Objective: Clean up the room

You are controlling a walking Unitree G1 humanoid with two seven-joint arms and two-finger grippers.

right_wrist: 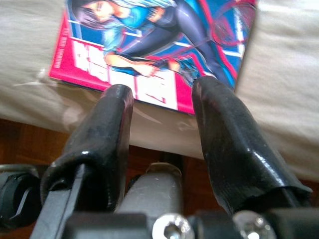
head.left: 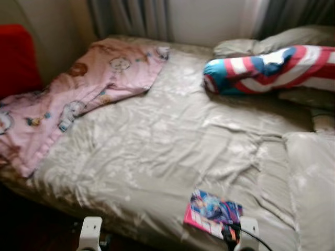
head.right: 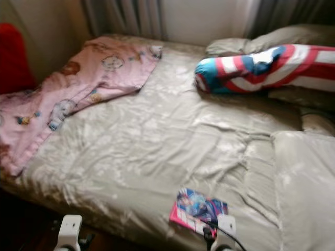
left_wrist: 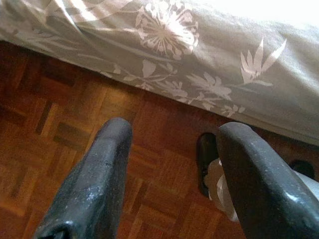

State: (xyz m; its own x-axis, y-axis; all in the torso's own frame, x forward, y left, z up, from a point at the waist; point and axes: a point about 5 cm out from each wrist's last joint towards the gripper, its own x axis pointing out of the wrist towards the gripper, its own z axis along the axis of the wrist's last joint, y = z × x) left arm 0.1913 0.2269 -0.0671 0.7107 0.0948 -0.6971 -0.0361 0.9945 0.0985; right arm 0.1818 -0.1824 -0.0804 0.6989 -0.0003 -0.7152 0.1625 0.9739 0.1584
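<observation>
A comic book [head.left: 213, 213] with a pink border and a bright blue cover is lying flat on the near edge of the bed [head.left: 157, 151], cover up, close to the robot's right side; that's probably the loose item to be tidied first, since it's the one thing on the grey-beige sheet that plainly isn't bedding. A pink cartoon-print blanket [head.left: 78, 94] is left crumpled over the far left corner, partly hanging off the side, and a red, white and blue striped bolster [head.left: 272, 68] is propped against the pillows [head.left: 293, 39] at the head (both could be straightened later, but that's a guess).

The right gripper [right_wrist: 162, 107] is held low at the bed's edge, angled steeply down toward the book; its two black fingers [right_wrist: 219, 129] are spread apart with the book's near edge framed between them, nothing being gripped yet, and the tips look just short of the cover. It reads as lined up for a pick, though a flat book on a soft sheet may have to be slid to the edge or pinched by its overhang.

The left gripper [left_wrist: 172, 149] is hung idle beside the bed, pointed down at the parquet floor [left_wrist: 60, 129]; its fingers are parted too and hold nothing.
</observation>
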